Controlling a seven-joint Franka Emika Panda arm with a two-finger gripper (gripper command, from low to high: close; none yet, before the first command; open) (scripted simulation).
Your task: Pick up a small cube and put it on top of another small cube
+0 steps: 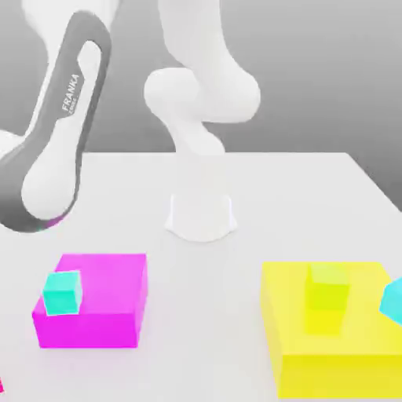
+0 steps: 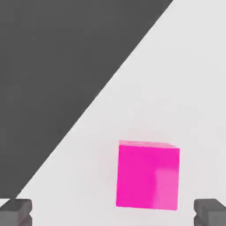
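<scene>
The small cube [image 2: 148, 174], pink-red with sharp edges, rests on the white table close to the table's edge. It lies just ahead of my gripper [image 2: 113, 214], nearer one fingertip than the other. The dark grey fingertips [image 2: 15, 212] stand wide apart with nothing between them, so the gripper is open. In the exterior view a crimson sliver [image 1: 1, 385] shows at the lower left border, below the grey arm link [image 1: 55, 126]. Another small cube, teal [image 1: 63, 292], sits at the near left corner of the big magenta block [image 1: 106, 302].
A big yellow block [image 1: 338, 330] carries a small yellow-green cube [image 1: 327, 286] at the exterior view's right. A cyan thing [image 1: 394, 300] pokes in at the right border. The arm's white base [image 1: 201, 212] stands mid-table. Dark floor lies beyond the table edge.
</scene>
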